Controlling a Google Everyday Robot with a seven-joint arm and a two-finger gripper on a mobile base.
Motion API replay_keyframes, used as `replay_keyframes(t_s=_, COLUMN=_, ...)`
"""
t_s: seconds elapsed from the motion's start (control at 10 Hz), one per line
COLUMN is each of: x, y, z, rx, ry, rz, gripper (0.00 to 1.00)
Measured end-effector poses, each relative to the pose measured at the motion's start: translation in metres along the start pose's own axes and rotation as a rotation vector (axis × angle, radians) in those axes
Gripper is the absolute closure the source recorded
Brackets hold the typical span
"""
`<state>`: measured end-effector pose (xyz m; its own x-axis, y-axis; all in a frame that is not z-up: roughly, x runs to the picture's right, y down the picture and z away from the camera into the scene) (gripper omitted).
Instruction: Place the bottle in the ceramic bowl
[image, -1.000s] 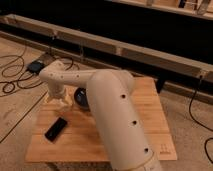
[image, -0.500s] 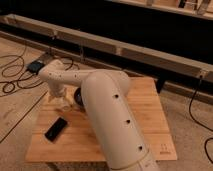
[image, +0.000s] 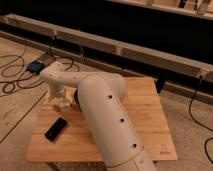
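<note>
Cream arm (image: 107, 117), dark dots, gripper (image: 60, 103) seemingly cream

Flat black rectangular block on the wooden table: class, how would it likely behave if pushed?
The flat black rectangular block lies low and flat, so it would probably slide, not roll or tip. Its straight edges suggest something stiff. The gripper hangs over the far-left corner of the wooden table, apart from it.

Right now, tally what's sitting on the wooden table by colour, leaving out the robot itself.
Black: 1, the flat rectangular object.
Near-black: 1, the ceramic bowl, mostly hidden behind the arm.
Total: 2 in sight on the table; the gripper, low beside the bowl, may hide more.
</note>
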<state>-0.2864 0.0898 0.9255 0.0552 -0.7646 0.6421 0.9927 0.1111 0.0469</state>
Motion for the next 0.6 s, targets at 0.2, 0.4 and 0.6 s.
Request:
replay_keyframes(t_s=0.2, x=0.006, y=-0.004, z=0.010, rx=0.007, ry=0.004, rz=-0.012, gripper=0.20)
replay_keyframes(t_s=0.4, x=0.012, y=-0.006, z=0.018, rx=0.013, ry=0.010, rz=-0.022, gripper=0.20)
replay_keyframes(t_s=0.6, x=0.018, y=-0.012, z=0.028, rx=0.023, ry=0.014, rz=-0.038, gripper=0.20)
